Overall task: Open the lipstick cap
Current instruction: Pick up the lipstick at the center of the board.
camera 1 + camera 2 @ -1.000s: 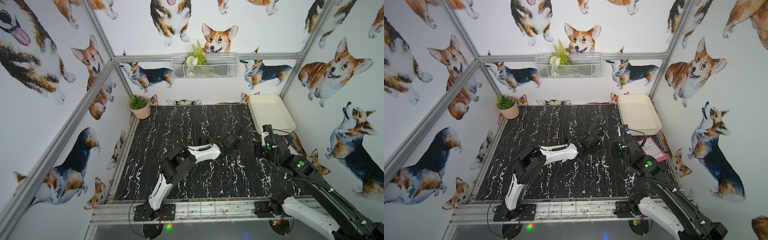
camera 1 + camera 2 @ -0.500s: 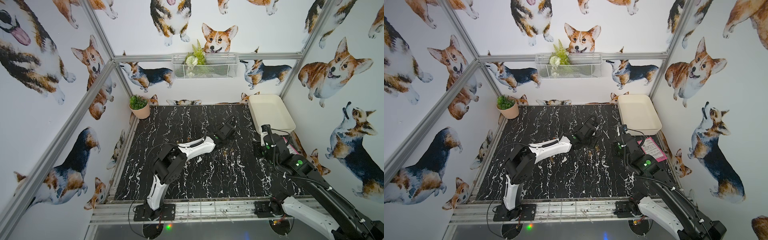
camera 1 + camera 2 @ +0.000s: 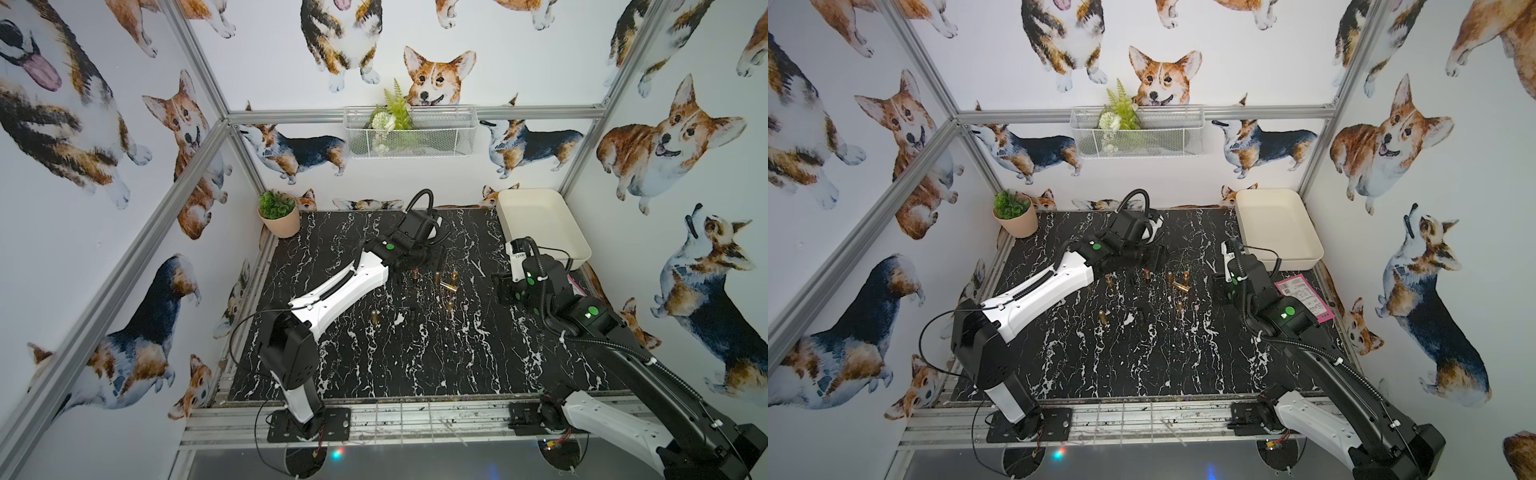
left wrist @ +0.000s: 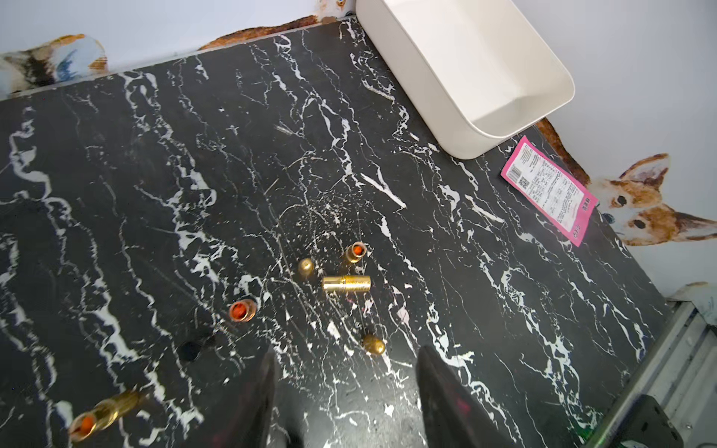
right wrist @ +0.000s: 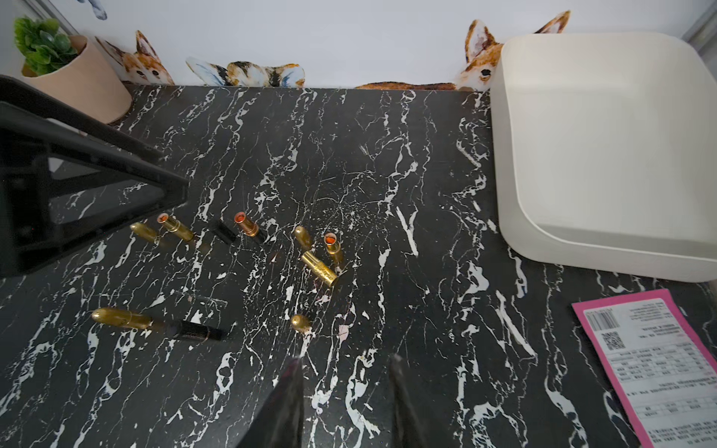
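left gripper (image 4: pixel 347 353) hangs over the worktop (image 4: pixel 155 155) with jaws apart and empty. a gold cap (image 4: pixel 373 344) stands just ahead of it, and an uncapped lipstick (image 4: pixel 355 252) further ahead. right gripper (image 5: pixel 345 357) is parted too, holding nothing.

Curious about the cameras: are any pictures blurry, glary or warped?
Left wrist view: one open lipstick is smeared, the left gripper soft. Right wrist view: the lying gold tube is crisp, the right gripper blurred. Both top views: frame posts splay outward; a coloured glare spot on the front strip.
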Tool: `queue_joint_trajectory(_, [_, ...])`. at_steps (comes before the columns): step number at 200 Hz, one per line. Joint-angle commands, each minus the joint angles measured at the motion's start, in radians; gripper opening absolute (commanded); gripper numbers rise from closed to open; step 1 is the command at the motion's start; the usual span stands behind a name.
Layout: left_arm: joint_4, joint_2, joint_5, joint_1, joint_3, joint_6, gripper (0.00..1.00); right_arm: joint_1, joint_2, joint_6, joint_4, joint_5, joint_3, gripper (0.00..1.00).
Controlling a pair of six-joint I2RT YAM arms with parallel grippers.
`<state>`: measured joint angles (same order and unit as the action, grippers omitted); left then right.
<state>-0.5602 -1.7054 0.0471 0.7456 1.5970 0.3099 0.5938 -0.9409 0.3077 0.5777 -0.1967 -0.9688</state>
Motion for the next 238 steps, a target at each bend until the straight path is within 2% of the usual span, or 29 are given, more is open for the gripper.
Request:
queue_joint_trajectory(1, [-0.104,0.031,0.051,-0.009,-0.013,0.015,0.60,0.000,-0.024,-0.010,-0.047,0.039,-0.023,0.38])
queue_joint_trajectory(91, [-0.186,0.093,0.104,-0.050,-0.005,0.020,0.60,0.000,-0.103,-0.016,-0.098,0.082,-0.039,0.38])
queue_joint_trajectory(113, [-0.215,0.078,0.085,-0.059,0.003,0.009,0.60,0.000,-0.120,-0.029,-0.113,0.083,-0.043,0.36])
queue_joint_trajectory(172, [-0.238,0.018,0.172,-0.073,0.032,0.008,0.58,0.000,-0.173,-0.031,-0.100,0.111,-0.044,0.33])
queue_joint_trajectory(213, [-0.284,-0.061,0.268,-0.072,0.098,0.021,0.57,0.000,-0.237,-0.022,-0.156,0.120,0.035,0.33])
queue_joint_trajectory(238, [-0.281,-0.078,0.269,-0.073,0.114,0.037,0.57,-0.003,-0.291,-0.024,-0.200,0.135,0.073,0.34])
